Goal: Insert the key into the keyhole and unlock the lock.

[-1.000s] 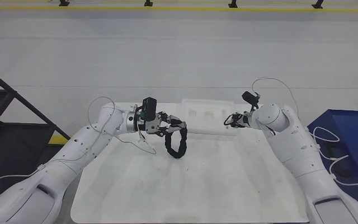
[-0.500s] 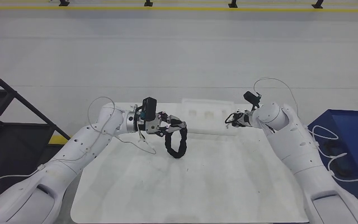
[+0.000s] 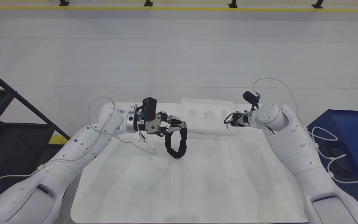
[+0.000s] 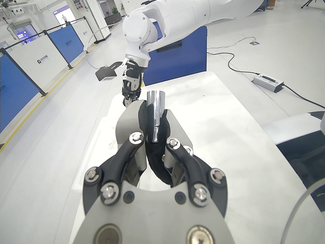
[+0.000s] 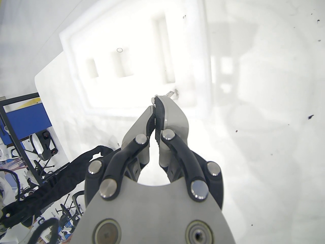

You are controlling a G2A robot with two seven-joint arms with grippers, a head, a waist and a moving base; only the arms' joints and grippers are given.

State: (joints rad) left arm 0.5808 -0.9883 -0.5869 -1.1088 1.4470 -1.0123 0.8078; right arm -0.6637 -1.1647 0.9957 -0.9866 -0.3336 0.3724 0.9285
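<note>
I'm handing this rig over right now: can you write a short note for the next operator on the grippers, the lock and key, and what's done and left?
Grippers: the left gripper is shut on the lock, holding its chrome cylinder over the table. The right gripper is shut on the key, whose tip pokes out.
Where: the key is over the white foam tray, apart from the lock.
Done: both picked up.
Left: bring the key to the cylinder, insert, turn.
</note>
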